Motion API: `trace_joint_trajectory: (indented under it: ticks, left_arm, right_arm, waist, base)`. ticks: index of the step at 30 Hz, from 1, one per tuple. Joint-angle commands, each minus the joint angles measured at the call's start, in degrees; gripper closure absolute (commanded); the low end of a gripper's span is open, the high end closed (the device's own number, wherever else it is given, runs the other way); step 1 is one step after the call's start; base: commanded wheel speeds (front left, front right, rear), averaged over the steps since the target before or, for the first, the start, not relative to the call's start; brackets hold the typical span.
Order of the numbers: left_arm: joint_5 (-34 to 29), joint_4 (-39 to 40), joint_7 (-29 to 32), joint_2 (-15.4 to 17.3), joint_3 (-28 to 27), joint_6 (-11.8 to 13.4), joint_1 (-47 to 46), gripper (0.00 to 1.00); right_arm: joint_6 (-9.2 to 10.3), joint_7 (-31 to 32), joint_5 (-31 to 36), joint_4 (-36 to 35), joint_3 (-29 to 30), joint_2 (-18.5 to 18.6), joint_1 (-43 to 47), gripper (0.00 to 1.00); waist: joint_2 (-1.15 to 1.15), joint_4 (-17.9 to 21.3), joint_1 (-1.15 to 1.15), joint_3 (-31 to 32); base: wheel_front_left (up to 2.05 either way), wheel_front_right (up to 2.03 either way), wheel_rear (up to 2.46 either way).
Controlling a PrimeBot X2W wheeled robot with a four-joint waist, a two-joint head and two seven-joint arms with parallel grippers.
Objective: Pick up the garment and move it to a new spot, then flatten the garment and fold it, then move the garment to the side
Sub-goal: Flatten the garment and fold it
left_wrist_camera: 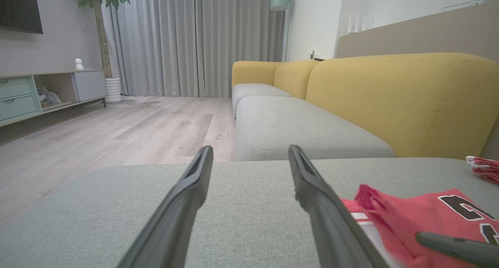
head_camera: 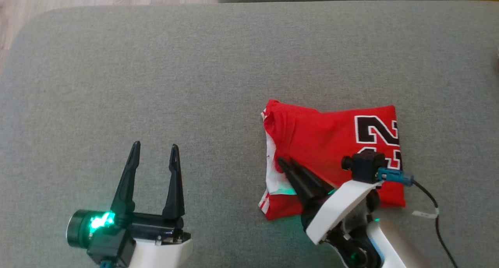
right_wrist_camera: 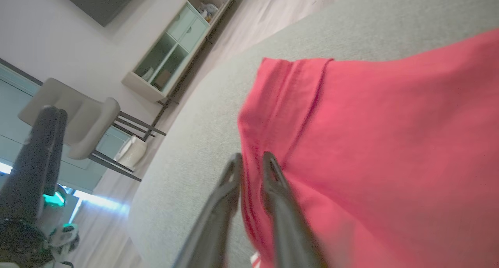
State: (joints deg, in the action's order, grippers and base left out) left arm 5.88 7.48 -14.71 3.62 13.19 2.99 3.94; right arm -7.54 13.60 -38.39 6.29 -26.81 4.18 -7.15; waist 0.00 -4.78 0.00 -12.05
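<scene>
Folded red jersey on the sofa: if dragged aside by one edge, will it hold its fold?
Probably not. The jersey looks thin and floppy, its left edge rumpled, so layers would likely slide apart. It seems light, and the cushion weave looks coarse, so it may bunch rather than glide.

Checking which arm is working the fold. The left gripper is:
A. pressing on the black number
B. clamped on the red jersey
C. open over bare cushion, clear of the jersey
C: the left gripper stands open over the grey cushion, apart from the red jersey.
</scene>
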Motion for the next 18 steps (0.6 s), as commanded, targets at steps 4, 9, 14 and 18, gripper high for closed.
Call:
trace_joint_trajectory:
  ticks: [4,9,14,18]
  left_arm:
    - [-0.6,1.4,-0.3,-0.6,-1.8,0.3,-0.7,0.00]
    - [-0.3,0.9,-0.3,-0.7,-2.5,0.7,-0.1,0.00]
    - [0.8,0.8,-0.3,-0.7,-3.3,1.5,0.8,0.00]
    - [2.2,0.3,-0.3,-0.7,-3.6,2.6,2.8,0.00]
  right_arm:
    - [0.05,-4.5,-3.3,-1.3,-3.6,-1.2,-3.5,0.00]
    - [0.05,-12.1,-0.3,-2.6,-0.8,1.6,-4.5,0.00]
    - [0.05,-24.3,5.6,-2.5,3.6,8.2,-2.5,0.00]
    - [0.05,-28.1,6.7,-0.1,8.3,9.6,1.7,0.00]
  waist:
    - [0.00,-0.1,0.00,0.2]
    - [0.00,1.4,0.00,2.0]
    - [0.00,3.0,0.00,5.2]
    - [0.00,4.2,0.00,8.8]
  base:
    - [0.00,0.00,0.00]
    - [0.00,0.00,0.00]
    - [0.00,0.00,0.00]
    - [0.00,0.00,0.00]
